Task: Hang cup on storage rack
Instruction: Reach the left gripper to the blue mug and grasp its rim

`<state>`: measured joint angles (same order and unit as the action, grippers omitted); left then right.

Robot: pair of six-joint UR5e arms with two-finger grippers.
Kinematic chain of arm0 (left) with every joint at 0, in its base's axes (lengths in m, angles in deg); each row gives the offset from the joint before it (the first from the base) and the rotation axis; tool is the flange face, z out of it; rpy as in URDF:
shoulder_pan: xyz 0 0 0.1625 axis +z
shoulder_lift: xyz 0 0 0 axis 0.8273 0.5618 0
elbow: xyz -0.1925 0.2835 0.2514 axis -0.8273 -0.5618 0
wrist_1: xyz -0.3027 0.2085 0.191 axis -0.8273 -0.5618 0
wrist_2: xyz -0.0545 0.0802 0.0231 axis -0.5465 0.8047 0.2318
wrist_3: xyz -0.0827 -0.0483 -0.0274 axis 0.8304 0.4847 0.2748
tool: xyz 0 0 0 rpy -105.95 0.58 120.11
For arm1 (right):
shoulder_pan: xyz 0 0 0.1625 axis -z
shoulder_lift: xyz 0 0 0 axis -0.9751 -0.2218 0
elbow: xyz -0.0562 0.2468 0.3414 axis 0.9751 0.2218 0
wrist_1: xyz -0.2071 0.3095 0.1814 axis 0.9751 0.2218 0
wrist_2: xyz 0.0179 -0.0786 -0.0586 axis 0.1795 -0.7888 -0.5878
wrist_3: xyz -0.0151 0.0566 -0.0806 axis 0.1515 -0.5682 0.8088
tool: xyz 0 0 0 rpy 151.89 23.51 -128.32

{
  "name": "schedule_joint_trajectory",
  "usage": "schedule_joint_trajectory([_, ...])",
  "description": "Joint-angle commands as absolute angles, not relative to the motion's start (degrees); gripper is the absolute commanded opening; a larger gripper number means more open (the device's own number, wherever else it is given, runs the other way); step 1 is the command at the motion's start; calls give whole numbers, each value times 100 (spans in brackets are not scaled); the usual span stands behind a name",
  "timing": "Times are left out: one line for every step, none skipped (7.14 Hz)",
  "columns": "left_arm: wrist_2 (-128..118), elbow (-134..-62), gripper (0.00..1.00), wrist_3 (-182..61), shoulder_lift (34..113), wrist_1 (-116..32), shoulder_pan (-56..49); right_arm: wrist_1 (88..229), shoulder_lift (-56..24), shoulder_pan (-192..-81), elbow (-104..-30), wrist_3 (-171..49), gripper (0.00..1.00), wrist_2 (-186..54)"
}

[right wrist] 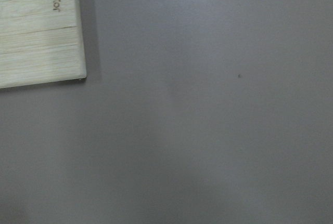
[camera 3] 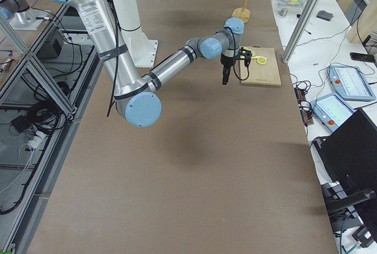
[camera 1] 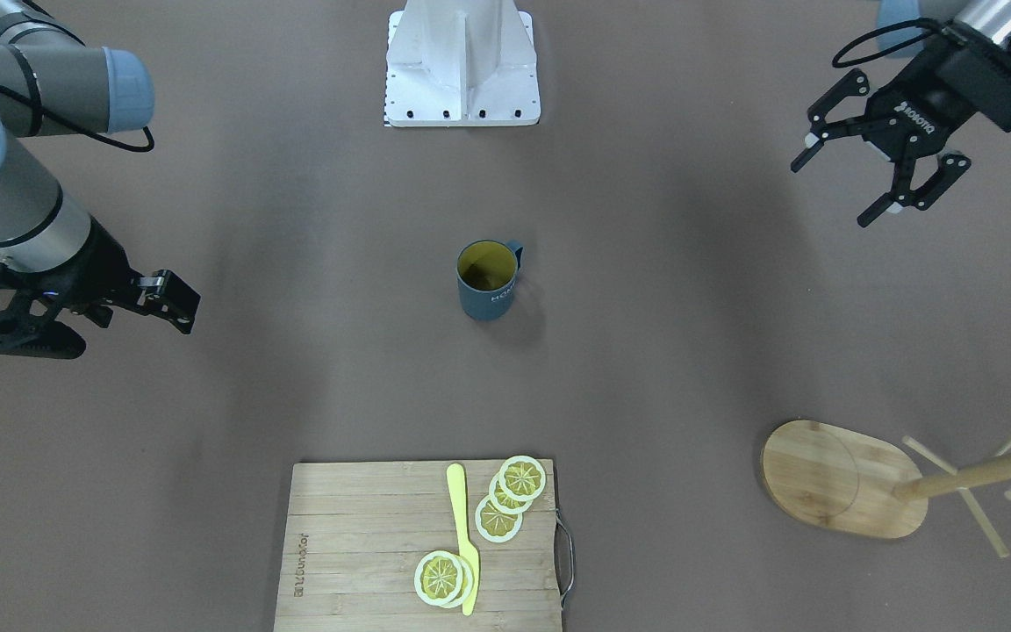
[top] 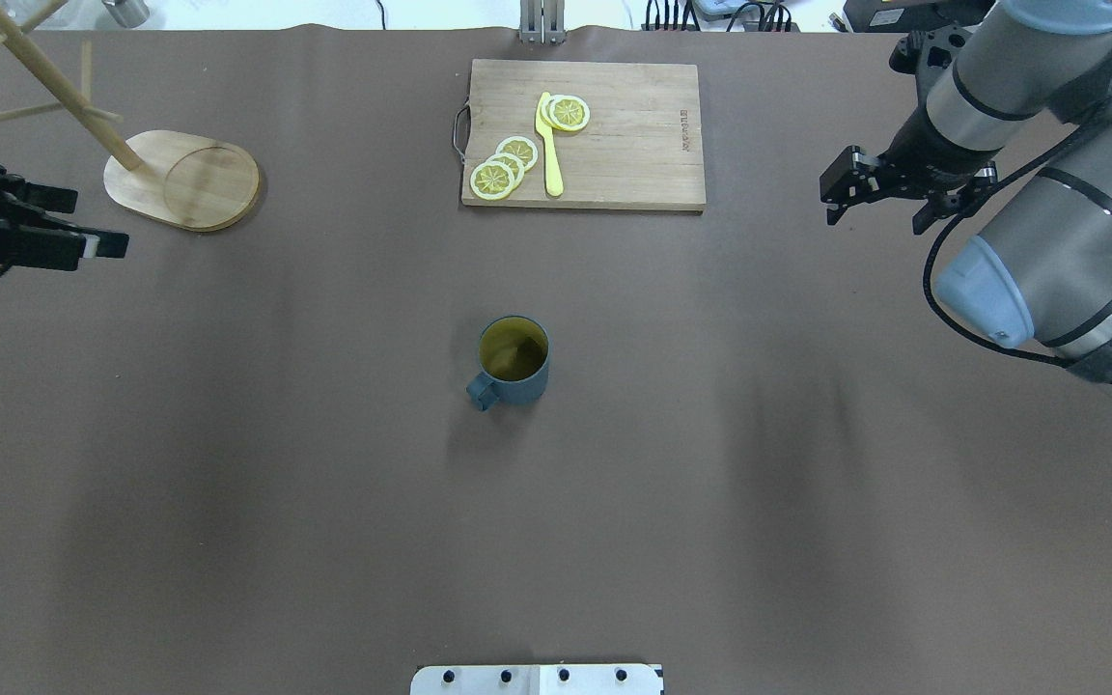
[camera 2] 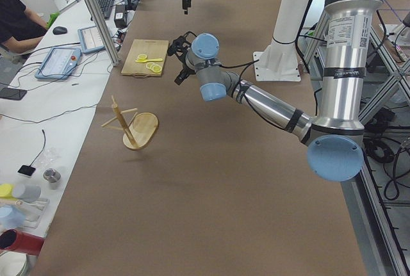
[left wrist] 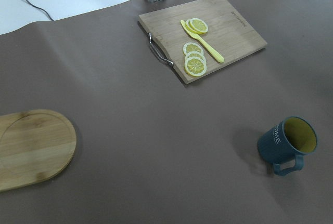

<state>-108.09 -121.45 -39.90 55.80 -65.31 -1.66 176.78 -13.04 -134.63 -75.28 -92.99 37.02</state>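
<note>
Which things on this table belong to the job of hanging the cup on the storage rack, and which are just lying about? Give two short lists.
Belongs to the job:
- cup, upright mid-table
- storage rack, pegs bare

Just lying about:
- cutting board
- lemon slices on the board
- yellow knife on the board

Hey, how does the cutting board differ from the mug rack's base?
The cutting board is rectangular; the storage rack's base is oval. The board carries lemon slices and a yellow knife; the base only its post. The board has a metal handle; the base none. Both are light wood.
</note>
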Motion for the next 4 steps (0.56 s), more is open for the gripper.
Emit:
schedule_joint_trajectory([-9003,-12121,97,-3741,5663,-6627,1129,17674,-1537,-13817,-7336,-8480,100,3754])
schedule_joint_trajectory([-8150,-12052,97,-3426,5855,-6653,1770,17657,-1529,-13888,-7213,-8294,100,3754])
schedule_joint_trajectory([-7367,-11833,97,-3266,6127,-6662,2420,17622,-1529,-13888,-7151,-8292,100,3780])
schedule_joint_trajectory([-6689,-11579,97,-3116,6425,-6653,3018,17613,-1451,-13871,-7141,-8292,100,3868])
